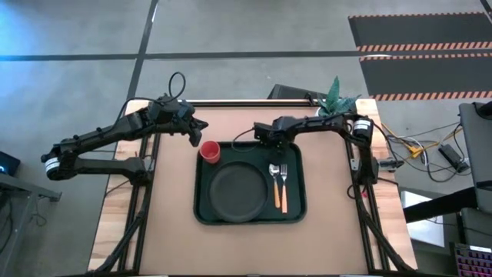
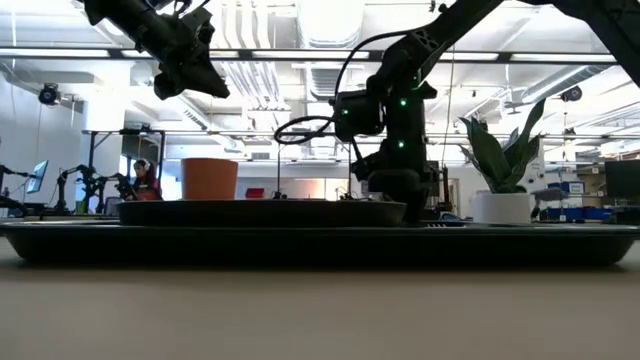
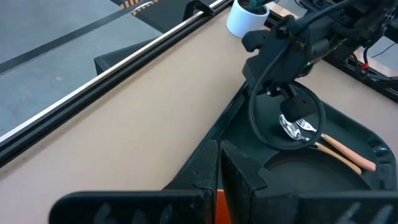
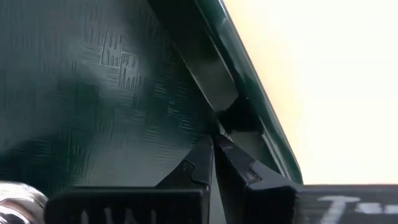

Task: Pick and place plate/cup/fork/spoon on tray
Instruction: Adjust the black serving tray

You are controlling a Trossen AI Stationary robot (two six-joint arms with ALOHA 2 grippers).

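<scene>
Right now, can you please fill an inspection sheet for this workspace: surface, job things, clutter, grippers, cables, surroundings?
Surface: tan table, bare around the tray.
Job things: green tray holds the dark plate, red cup at its far-left corner, spoon and fork side by side, right of the plate.
Clutter: white plant pot at the far-right table corner.
Grippers: left gripper shut, above the cup; right gripper shut, at the tray's far edge. Neither holds anything.
Cables: loose wires right of the table.
Surroundings: striped floor mats; a person far behind.
</scene>
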